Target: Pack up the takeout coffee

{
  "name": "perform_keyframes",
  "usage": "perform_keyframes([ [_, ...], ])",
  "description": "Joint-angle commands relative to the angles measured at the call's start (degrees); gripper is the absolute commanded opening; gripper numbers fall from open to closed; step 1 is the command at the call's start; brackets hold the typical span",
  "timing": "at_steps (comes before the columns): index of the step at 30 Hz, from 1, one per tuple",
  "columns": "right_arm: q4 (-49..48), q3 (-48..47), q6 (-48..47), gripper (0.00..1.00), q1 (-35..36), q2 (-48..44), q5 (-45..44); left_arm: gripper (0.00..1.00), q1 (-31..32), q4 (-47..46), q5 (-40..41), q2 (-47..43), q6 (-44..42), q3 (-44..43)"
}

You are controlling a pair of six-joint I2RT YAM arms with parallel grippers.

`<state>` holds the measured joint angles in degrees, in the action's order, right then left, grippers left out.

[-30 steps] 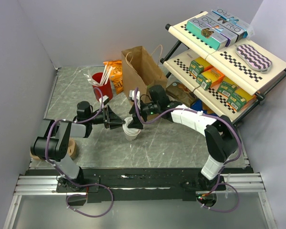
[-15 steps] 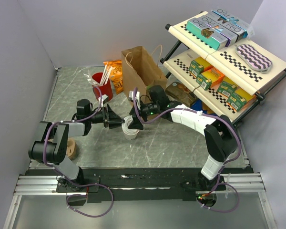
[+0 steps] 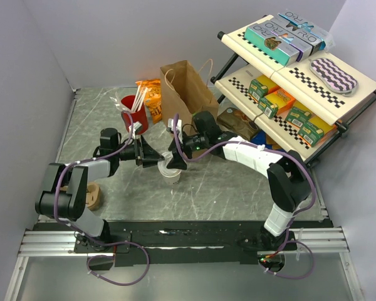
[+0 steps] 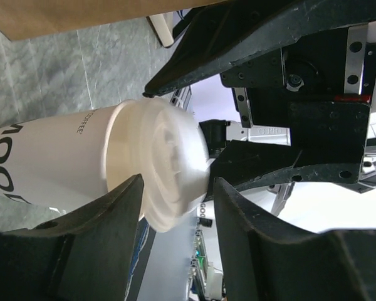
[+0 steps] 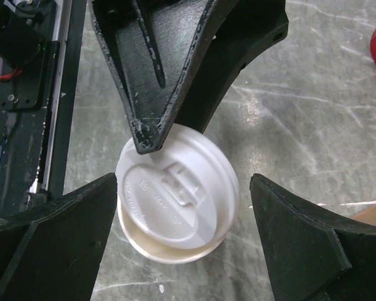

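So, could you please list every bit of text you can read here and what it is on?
"OFFEE": small print on the cup, start hidden.
"OO": big black letters on the cup, cut off.
"TRO": top-shelf box, rest unclear.
Embossing on the lid and print on the lower-shelf boxes: too small to read.

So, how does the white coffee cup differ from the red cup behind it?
Colour: the coffee cup is white with dark lettering; the red cup is red.
Top: the coffee cup has a white domed lid sitting askew, not yet pressed shut; the red cup is open and holds white sticks.
Place: the coffee cup stands mid-table; the red cup stands further back, left of the brown paper bag.
Both stand upright on the grey table.
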<state>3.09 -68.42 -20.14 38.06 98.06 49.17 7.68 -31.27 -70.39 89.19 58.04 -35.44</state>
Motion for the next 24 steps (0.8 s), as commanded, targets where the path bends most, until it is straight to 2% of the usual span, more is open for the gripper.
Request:
perform_keyframes([
  [1,-0.72,-3.56,0.28,0.91,0.43,1.87,1.37,0.56,-0.12,1.82,0.60,-2.17,-3.28,-2.44],
  [18,0.51,-4.70,-0.16,0.89,0.52,2.93,1.28,0.58,0.05,20.80,6.14,-3.49,-16.73,-8.77],
  [24,0.34,-4.79,0.10,0.89,0.61,3.28,1.28,0.59,2.07,25.90,9.30,-3.67,-21.38,-10.52],
])
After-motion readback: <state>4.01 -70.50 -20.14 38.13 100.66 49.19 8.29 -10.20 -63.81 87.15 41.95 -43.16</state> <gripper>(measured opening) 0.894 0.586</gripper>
